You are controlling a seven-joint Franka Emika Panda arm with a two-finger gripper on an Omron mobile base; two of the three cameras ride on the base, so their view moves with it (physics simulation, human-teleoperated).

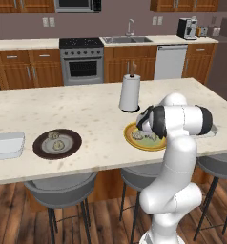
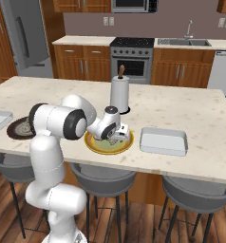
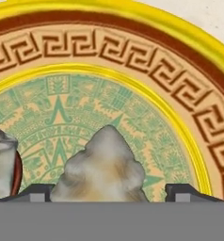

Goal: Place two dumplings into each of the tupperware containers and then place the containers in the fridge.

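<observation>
- Spread wide, our jaws stand one on each side of a dumpling (image 3: 103, 167) in the hand view; its flanks sit close to both dark fingertips (image 3: 35, 192), though we cannot tell whether they touch it. A second dumpling (image 3: 2, 162) shows beside it, on the same yellow plate (image 3: 180, 37).
- Left base view: the yellow plate (image 1: 132, 140) lies in front of the paper towel roll (image 1: 129, 92), with our wrist low over it. Well away from the roll, at the far end of the counter (image 1: 87, 114), sit a dark brown plate (image 1: 72, 147) with two more dumplings (image 1: 56, 140) and one tupperware container (image 1: 5, 144).
- Right base view: our gripper (image 2: 116, 138) hangs over the yellow plate, and the other tupperware container (image 2: 163, 141) lies just beside that plate, near the roll. The fridge (image 2: 27, 35) stands far behind.
- We judge this the first pick-up; both containers look empty. Next comes closing gently on the dumpling, lifting it clear, then carrying it to the near container.
</observation>
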